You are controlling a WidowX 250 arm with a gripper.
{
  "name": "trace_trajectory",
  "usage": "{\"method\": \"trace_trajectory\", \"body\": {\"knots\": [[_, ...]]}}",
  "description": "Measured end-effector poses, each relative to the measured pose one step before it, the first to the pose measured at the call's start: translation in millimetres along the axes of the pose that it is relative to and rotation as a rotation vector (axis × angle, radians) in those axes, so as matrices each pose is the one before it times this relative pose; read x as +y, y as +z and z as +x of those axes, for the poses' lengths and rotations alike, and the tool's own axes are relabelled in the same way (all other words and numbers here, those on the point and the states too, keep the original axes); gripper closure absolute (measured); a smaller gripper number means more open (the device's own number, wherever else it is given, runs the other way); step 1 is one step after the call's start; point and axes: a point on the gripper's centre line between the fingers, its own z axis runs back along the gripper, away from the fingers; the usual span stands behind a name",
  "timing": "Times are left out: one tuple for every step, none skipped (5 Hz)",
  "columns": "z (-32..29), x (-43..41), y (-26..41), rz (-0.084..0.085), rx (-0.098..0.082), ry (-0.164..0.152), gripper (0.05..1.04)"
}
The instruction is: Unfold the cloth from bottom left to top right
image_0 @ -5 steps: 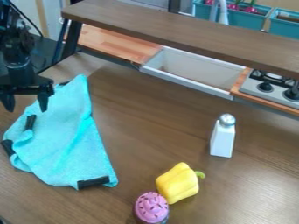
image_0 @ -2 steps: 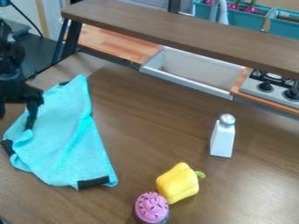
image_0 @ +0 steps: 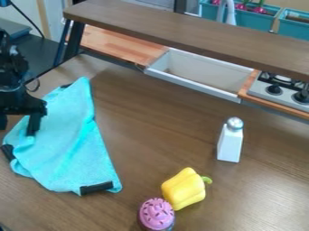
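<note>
Camera view, creased, roughly triangular cloth (image_0: 71,143), pincer (image_0: 17,129) seemingly touching

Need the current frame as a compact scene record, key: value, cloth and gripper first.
cloth: turquoise, on the table's left side in view, roughly triangular, looks folded
cloth_markers: black strips at the near corner and left edge
gripper: black, at the cloth's left edge, fingers apart, one over the cloth
pepper: yellow, right of the cloth
cupcake: pink top, beside the pepper, nearer the camera
shaker: white, metallic cap, upright, beyond the pepper
background: sink, stove
task_state: unfold appears unfinished
</note>
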Motion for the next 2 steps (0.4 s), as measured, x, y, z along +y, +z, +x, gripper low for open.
{"method": "trace_trajectory", "body": {"knots": [[-1.6,-0.83,-5.8,0.003,0.0029,0.0209,0.084],[1.14,-0.8,-0.16,0.0015,-0.0059,0.0042,0.133]]}}
